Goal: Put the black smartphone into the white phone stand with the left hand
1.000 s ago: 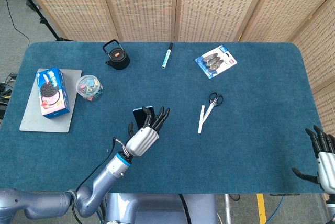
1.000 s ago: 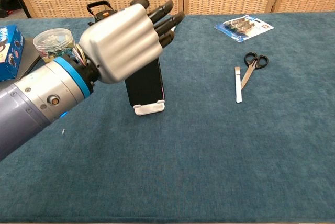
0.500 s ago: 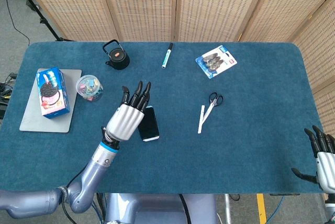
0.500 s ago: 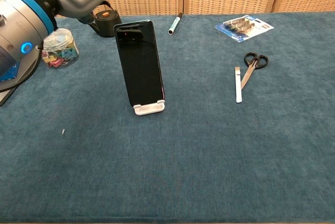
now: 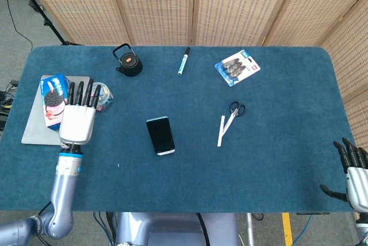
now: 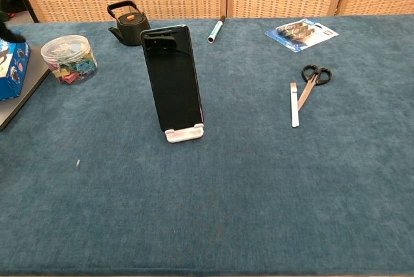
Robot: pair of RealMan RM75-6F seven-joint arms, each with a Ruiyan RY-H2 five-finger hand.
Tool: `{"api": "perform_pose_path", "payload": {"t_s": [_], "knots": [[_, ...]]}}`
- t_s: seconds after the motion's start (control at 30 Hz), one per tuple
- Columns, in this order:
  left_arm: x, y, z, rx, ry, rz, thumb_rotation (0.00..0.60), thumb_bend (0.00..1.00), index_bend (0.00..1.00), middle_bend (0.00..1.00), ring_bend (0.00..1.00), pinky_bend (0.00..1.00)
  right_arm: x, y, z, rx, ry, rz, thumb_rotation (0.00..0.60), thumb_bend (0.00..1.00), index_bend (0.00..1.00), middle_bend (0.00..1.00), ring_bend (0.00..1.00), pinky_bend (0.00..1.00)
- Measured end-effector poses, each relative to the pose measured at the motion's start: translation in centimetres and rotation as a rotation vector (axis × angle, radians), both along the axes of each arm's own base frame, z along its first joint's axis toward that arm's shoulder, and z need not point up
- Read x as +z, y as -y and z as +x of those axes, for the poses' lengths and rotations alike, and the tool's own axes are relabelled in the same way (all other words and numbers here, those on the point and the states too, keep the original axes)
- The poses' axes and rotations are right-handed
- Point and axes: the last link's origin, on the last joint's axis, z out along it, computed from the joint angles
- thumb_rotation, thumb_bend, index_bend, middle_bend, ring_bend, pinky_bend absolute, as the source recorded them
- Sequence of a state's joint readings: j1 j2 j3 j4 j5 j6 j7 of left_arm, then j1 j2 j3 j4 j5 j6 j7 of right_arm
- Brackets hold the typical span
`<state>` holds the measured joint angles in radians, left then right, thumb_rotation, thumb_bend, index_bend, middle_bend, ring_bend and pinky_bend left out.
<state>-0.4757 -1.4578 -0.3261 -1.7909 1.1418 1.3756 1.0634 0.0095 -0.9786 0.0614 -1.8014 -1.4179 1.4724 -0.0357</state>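
Right of black smartphone: scissors (well apart).

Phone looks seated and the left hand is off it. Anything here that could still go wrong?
The black smartphone stands steeply in the white phone stand, held only by a low front lip, so a bump to the table might tip it. The left hand hovers open over the cookie box and clip jar; lowering carelessly could knock them. The right hand sits open at the table's edge, unlikely to interfere.
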Motion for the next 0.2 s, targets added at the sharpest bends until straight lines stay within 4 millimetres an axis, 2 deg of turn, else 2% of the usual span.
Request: {"api": "perform_pose_path", "payload": {"t_s": [0.2], "knots": [[1.2, 2.0, -4.2, 0.057, 0.302, -0.096, 0.600, 0.00, 0.00, 0.00, 0.00, 0.03, -0.5, 0.1, 0.2, 0.016, -0.034, -0.019, 0.600, 0.00, 0.00, 0.00, 0.00, 0.00]]}}
